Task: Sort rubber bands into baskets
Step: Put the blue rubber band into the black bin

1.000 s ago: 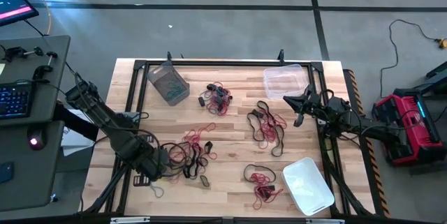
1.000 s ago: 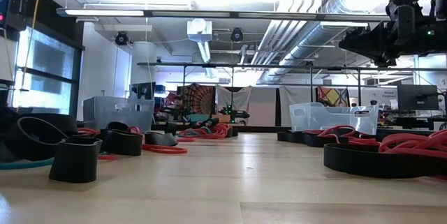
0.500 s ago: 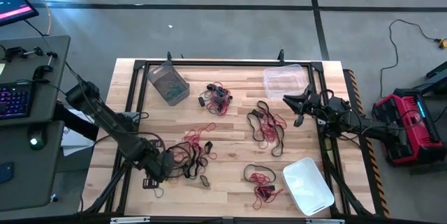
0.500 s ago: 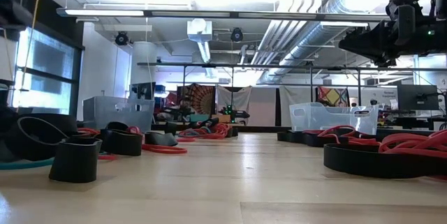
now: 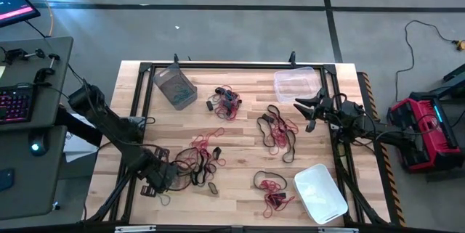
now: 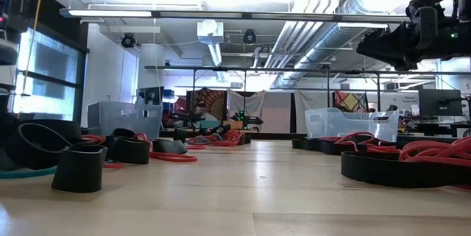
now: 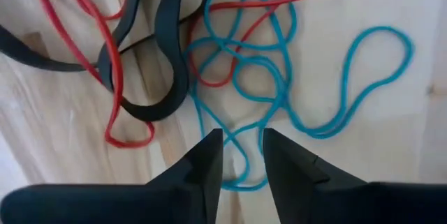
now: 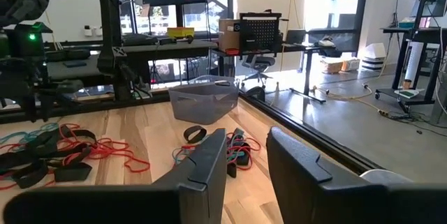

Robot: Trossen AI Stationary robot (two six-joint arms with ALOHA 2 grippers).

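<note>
Three baskets (image 5: 174,85), rubber bands (image 5: 277,131) too tangled to count, left gripper (image 7: 242,155) slightly parted over a teal band (image 7: 279,77), empty; right gripper (image 8: 246,155) likewise parted, empty.

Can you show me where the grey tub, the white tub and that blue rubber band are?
grey tub (image 5: 175,85): overhead view, on its mesh-like inside.
white tub (image 5: 320,193): overhead view, middle of its floor.
blue rubber band (image 7: 363,84): left wrist view, on the strand of its big outer loop.
</note>
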